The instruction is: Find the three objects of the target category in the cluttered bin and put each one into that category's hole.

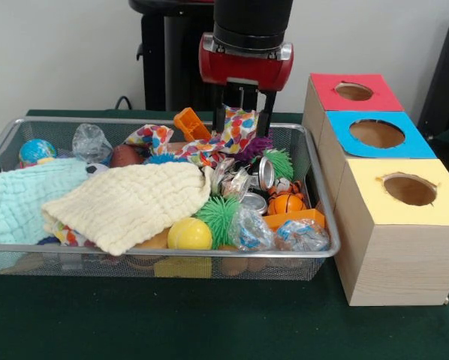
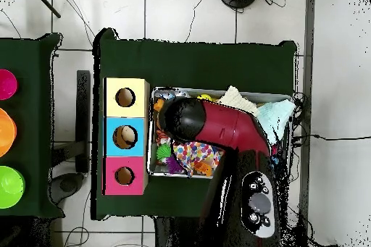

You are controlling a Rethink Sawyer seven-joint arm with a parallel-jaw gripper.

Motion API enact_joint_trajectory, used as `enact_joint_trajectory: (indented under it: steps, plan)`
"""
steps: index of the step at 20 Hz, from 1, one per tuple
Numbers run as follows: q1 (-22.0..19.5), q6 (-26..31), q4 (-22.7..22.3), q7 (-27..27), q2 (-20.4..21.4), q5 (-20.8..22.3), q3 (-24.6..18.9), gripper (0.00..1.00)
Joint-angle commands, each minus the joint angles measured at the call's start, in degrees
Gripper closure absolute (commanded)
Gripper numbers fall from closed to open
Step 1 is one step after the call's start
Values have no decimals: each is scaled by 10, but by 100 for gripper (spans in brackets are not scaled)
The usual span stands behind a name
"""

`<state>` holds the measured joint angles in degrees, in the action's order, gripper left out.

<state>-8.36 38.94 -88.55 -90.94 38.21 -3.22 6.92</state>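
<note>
While the gripper (image 1: 244,118) pinches the patterned cloth (image 1: 223,139) | lift straight up | clear the bin (image 1: 317,196) wall first.

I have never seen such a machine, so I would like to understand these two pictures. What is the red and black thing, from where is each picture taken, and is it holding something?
The red and black thing is a robot arm; its hand hangs over a wire bin. One picture looks from across the table, facing the robot. The other looks straight down from above, where the arm covers most of the bin.

The bin is full of mixed things: a cream cloth, a pale blue cloth, a yellow ball, a green spiky ball, small cans and a colourful patterned cloth.

Beside the bin stand three wooden boxes with round holes, topped red, blue and yellow.

The hand's fingers stand at the patterned cloth, but whether they grip it cannot be told.
</note>
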Motion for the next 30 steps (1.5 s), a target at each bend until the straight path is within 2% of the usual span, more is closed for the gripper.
enact_joint_trajectory:
  steps: [1, 14, 19, 30]
  plan:
    - [-12, -36, -16, -31, -38, 20, -61, 0]
    - [-13, -101, -3, -48, -92, 15, -82, 0]
    - [-15, -89, 14, -43, -101, 12, -84, 0]
    - [-19, -42, 89, -32, -133, 8, -84, 0]
